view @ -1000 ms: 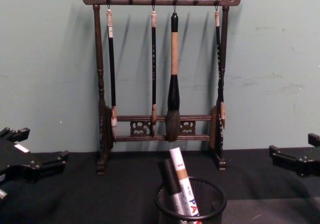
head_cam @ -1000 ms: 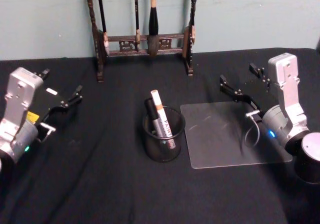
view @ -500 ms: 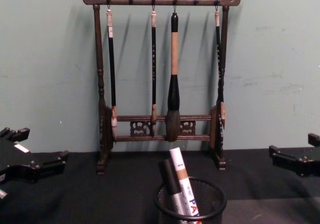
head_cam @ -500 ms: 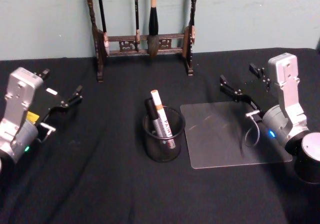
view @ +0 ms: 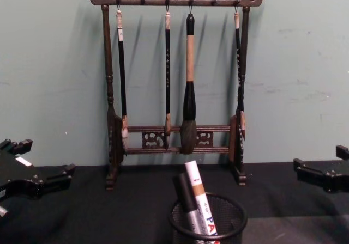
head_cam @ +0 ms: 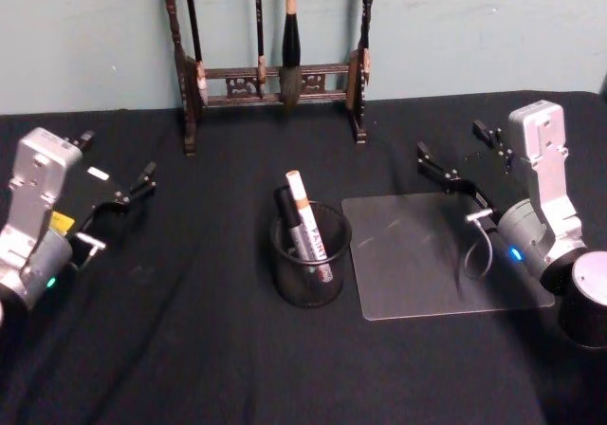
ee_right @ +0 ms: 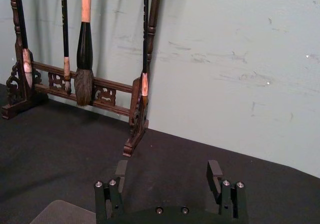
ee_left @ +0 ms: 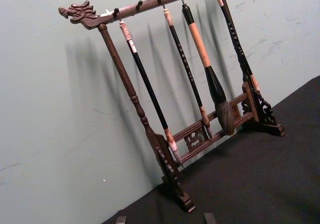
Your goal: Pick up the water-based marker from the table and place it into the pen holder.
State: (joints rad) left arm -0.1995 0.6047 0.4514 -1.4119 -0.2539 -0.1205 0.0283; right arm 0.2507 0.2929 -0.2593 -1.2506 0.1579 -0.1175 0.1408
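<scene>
1. Seemingly the placing is done: on the counter [head_cam: 190,349], I judge nothing remains but holding both arms parked.
2. Centre, the pen holder [head_cam: 309,254] holds the marker [head_cam: 307,221].
3. Left claw [head_cam: 121,195] at 9 o'clock, right claw [head_cam: 462,159] at 2 o'clock, both gaping empty, well apart.

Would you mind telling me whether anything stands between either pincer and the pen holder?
Nothing visible does. The pen holder, with two markers in it, stands mid-table. Bare black cloth lies between it and the open left pincer; toward the open right pincer lies just a flat clear sheet.
</scene>
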